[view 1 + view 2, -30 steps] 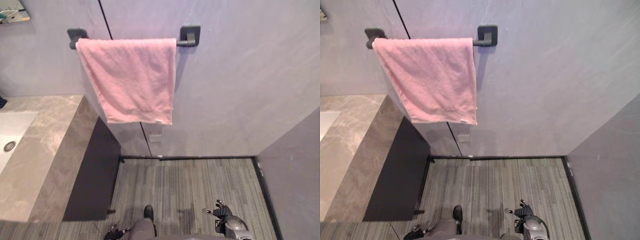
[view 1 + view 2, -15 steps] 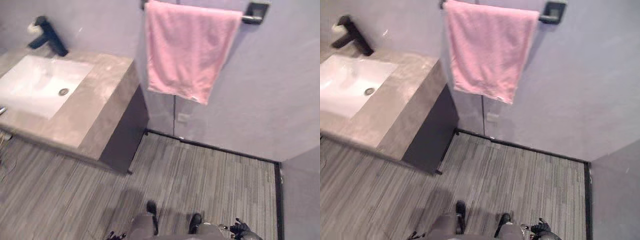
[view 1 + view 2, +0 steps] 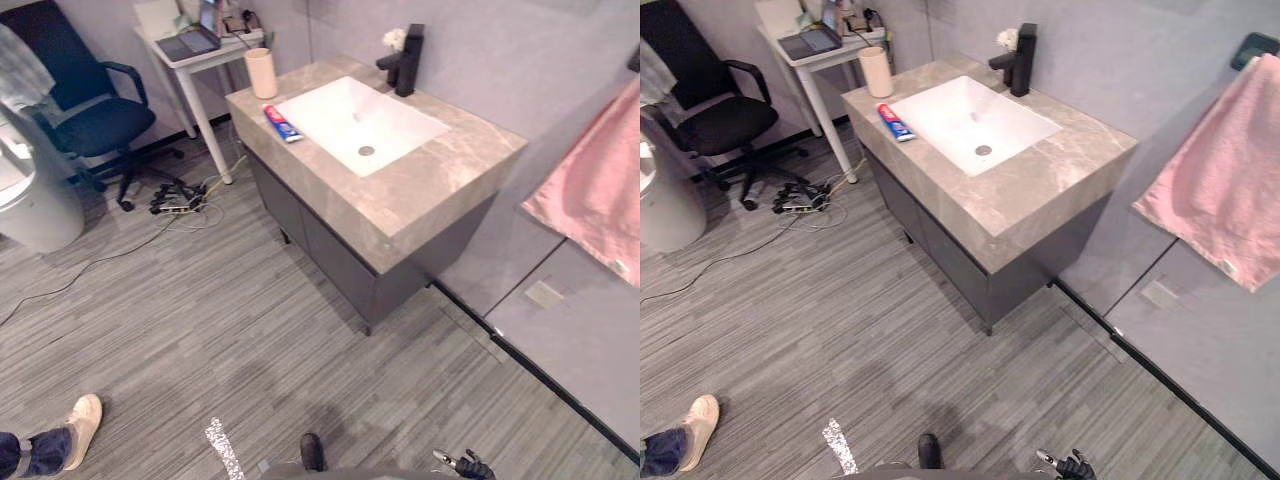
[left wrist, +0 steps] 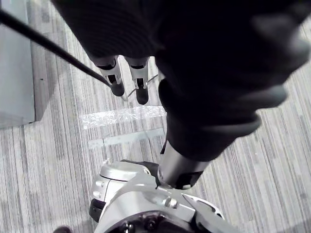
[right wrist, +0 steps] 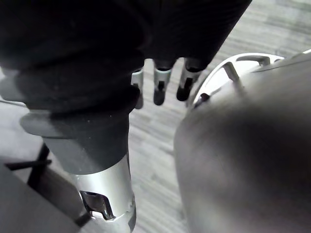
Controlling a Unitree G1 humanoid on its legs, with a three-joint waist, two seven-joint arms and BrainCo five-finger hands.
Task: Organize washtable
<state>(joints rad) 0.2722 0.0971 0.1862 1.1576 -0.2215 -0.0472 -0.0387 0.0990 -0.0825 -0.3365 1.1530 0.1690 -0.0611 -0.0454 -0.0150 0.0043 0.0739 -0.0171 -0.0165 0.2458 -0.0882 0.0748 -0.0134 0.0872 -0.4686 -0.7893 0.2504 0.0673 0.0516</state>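
Camera has swung left since the earlier frame: the pink terry towel (image 3: 595, 200) is now at the right edge, the washtable desk (image 3: 440, 175) in full view. Nothing tidied yet, I judge: a toothpaste tube (image 3: 283, 123) lies flat on the veined stone-look top beside the white rectangular basin (image 3: 330, 110), a beige cylindrical cup (image 3: 262, 73) upright at the corner. Left hand (image 4: 116, 78) and right hand (image 5: 160, 85) hang low, well short of it, fingers straight and holding nothing.

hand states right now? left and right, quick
Left hand: open, fingers straight, holding nothing.
Right hand: open, fingers straight, holding nothing.
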